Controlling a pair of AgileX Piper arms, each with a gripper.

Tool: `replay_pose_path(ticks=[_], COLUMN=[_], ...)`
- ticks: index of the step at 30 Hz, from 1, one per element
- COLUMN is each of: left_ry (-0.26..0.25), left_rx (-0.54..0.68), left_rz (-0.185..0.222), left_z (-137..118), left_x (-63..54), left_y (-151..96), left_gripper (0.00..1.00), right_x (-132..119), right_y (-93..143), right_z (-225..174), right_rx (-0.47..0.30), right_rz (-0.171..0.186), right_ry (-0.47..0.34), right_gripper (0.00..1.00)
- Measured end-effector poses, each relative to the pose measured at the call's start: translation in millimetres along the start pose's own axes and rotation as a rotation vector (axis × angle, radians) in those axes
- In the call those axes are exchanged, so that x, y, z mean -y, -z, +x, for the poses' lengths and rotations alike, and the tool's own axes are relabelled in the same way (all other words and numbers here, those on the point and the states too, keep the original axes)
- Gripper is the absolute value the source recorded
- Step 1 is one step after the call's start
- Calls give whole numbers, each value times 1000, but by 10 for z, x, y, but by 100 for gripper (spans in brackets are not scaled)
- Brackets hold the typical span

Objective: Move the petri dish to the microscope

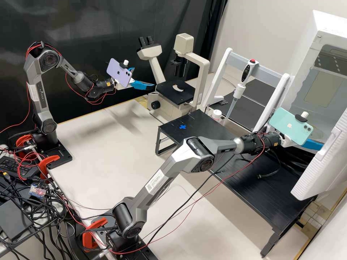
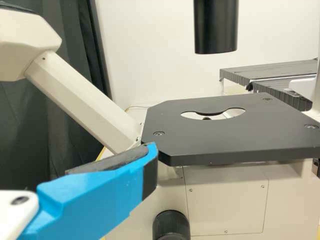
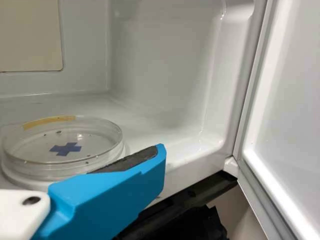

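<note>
Hovering near the petri dish (image 3: 66,149), the right gripper (image 1: 313,144) is released, like the left gripper (image 1: 144,78).

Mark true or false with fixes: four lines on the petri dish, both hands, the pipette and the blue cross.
1. The petri dish is on the microscope's stage. False: it sits inside the white cabinet.
2. The left hand is beside the microscope. True.
3. The right hand grips the pipette. False: that hand is at the cabinet, near the dish; the pipette is on the white frame.
4. A blue cross marks the low black table. True.
</note>
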Motion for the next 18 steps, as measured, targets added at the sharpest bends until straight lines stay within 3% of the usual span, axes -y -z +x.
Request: replay_pose_path(ticks=[7,8,10,13,17,18], left_ry=[0,0,0,0,0,0], left_rx=[0,0,0,0,0,0], left_rz=[0,0,0,0,0,0], left_z=[0,0,0,0,0,0], left_x=[0,0,0,0,0,0], left_y=[0,0,0,0,0,0], left_gripper=[100,100,100,100,100,100], right_x=[49,55,53,63,86,77], right_y=[-28,-22,-5,-4,7,-5], right_z=[80,87,97,103,101,102], right_rx=[-12,-20,-36,-51,-73,-76], right_rz=[9,17,39,32,52,68], right_ry=[-3,-1,17,47,83,90], right_gripper=[100,0,0,0,0,0])
